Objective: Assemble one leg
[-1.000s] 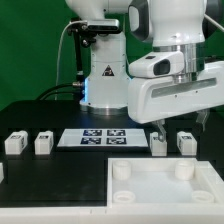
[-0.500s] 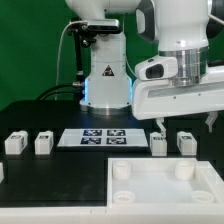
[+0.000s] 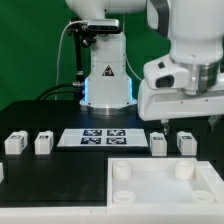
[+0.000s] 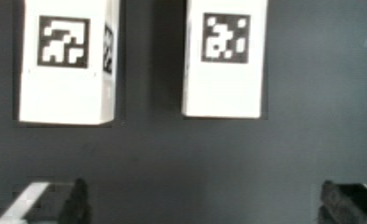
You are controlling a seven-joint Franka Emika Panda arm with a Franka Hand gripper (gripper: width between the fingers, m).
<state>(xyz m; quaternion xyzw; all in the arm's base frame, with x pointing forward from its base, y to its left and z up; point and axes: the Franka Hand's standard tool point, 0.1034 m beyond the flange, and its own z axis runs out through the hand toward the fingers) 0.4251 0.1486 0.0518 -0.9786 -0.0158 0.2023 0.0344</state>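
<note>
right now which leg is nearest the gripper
The leg furthest to the exterior view's right, just below the gripper; the other four lie further left.

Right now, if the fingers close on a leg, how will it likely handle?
The leg looks rigid and flat-sided, so it probably won't flex or roll. Its smooth white faces might slip between the fingers. Small, likely light.

White leg (image 4: 68,95) (black-and-white square marker (image 4: 66,42)), white tray (image 3: 152,196), dark, seemingly black table (image 3: 50,190)
</note>
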